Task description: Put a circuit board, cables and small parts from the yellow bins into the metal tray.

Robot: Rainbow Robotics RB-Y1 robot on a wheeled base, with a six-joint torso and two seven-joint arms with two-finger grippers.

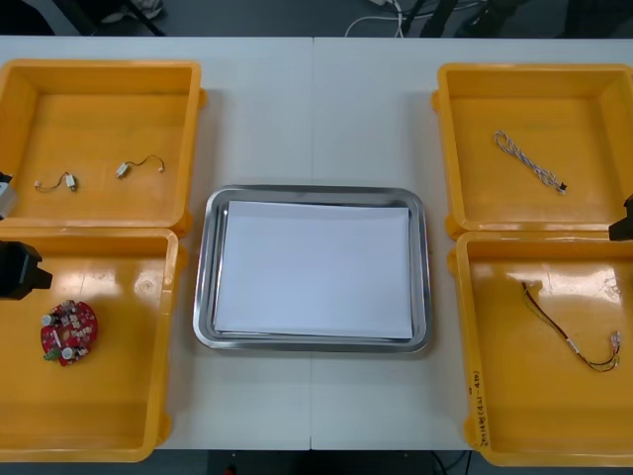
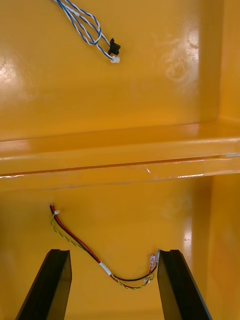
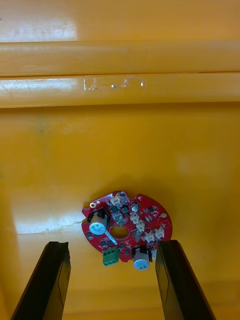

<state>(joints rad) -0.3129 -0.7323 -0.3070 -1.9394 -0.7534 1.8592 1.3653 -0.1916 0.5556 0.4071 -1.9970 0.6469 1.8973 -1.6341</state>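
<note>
Bright, even light leaves glare on the yellow bins (image 3: 115, 86).

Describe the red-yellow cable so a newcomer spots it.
Right of the shiny metal tray, take the yellow plastic bin nearer the robot. Under the open right gripper there lies a thin curved red and yellow cable; the farther yellow bin holds a twisted blue and white cable instead.

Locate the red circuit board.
In the front view, the circuit board lies in the near left yellow bin, left of the metal tray, by the left gripper.
</note>
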